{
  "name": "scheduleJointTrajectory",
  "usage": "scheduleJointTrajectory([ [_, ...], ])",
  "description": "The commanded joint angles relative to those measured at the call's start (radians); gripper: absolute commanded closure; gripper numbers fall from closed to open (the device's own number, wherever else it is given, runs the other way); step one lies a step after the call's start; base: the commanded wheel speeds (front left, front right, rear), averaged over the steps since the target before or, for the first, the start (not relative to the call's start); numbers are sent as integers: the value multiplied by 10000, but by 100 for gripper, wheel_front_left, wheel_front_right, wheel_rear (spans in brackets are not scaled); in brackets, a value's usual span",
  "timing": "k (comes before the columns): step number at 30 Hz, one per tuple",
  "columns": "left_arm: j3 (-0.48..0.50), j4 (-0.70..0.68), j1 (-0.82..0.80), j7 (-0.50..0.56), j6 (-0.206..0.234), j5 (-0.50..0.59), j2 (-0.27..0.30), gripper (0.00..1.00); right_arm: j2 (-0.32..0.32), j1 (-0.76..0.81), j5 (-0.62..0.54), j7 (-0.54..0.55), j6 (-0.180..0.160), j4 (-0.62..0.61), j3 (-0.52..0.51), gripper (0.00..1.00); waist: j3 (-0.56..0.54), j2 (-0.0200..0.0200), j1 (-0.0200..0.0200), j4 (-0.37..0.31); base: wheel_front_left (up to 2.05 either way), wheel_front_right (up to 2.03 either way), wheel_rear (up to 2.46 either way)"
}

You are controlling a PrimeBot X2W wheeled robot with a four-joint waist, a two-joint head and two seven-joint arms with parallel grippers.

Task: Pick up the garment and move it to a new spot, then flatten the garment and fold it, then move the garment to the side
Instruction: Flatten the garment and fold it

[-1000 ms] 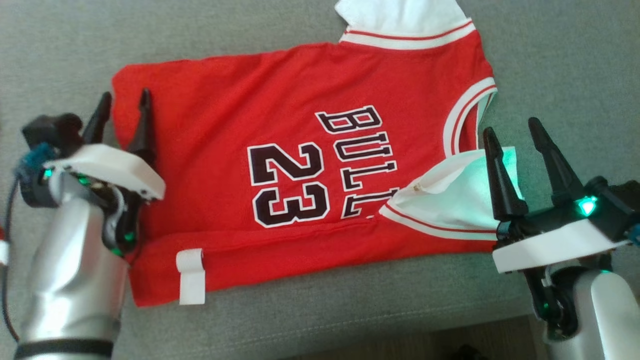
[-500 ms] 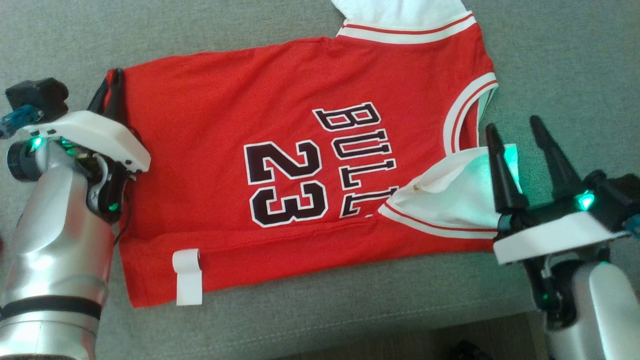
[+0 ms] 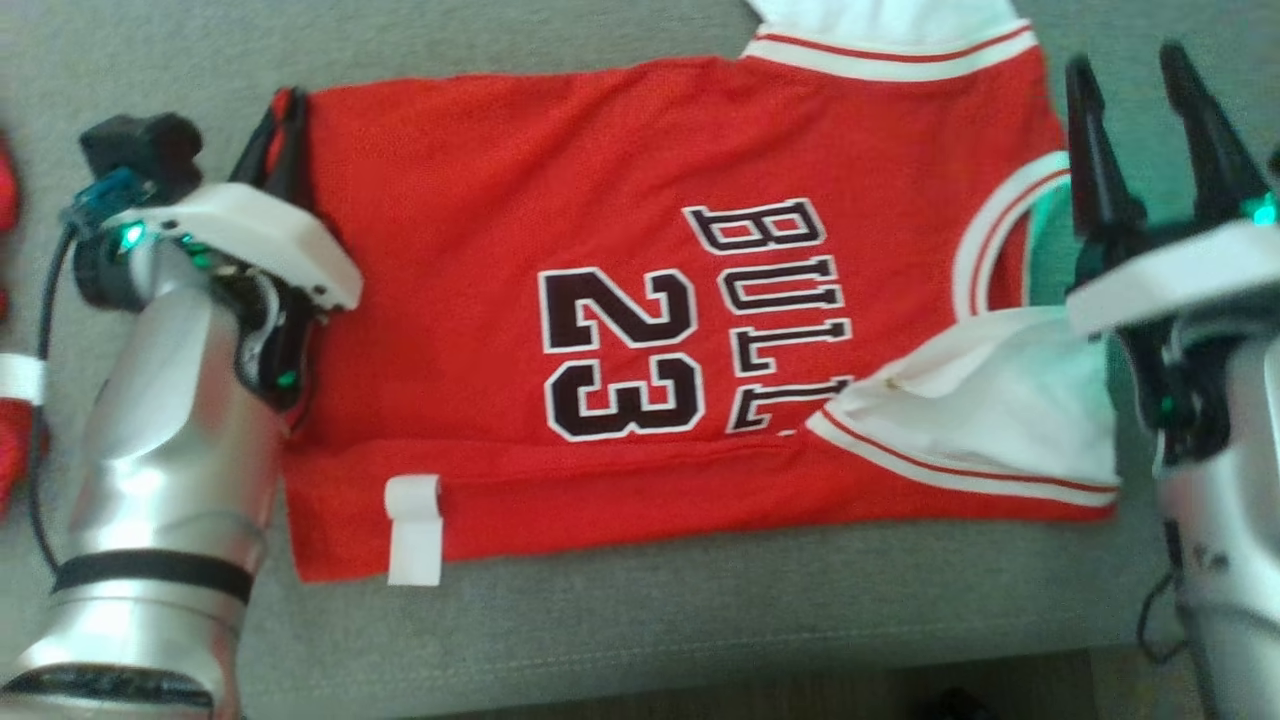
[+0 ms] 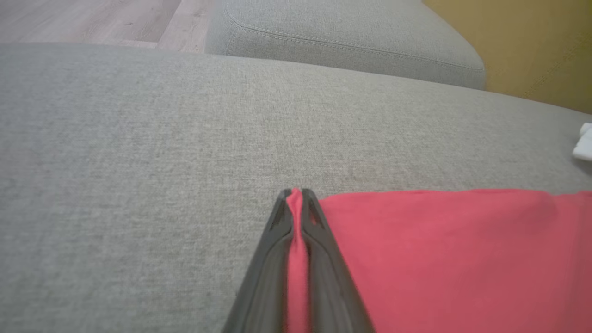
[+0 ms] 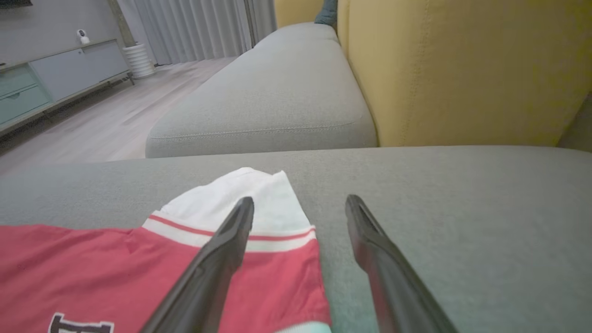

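shirt (image 3: 600, 300): flat on grey sofa (image 3: 640, 620), near edge folded up | left claw (image 3: 285, 130): clamped on shirt's far-left corner | right claw (image 3: 1122, 58): apart, empty, at right | to do: finish folding, move aside

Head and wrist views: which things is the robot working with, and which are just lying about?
In the job:
red Bulls 23 jersey
left claw, pinching its corner
right claw, open

Lying about:
yellow backrest
sideboard
curtains
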Motion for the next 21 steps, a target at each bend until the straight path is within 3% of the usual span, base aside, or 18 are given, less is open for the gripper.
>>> scheduleJointTrajectory([
  [1,48,-188,-313,-166,-16,139,83,100,-226,-666,152,116,-9,72,305,0,301,0,-1,406,0,0,0],
  [13,-554,-290,-902,-471,-135,280,-581,100,-883,-4130,821,944,-9,3127,1543,0,699,0,-1,1234,0,0,0],
  [21,-747,-203,-1060,-582,-148,316,-752,100,-1168,-5631,1125,2172,-9,5473,2197,0,769,0,-1,1453,0,0,0],
])
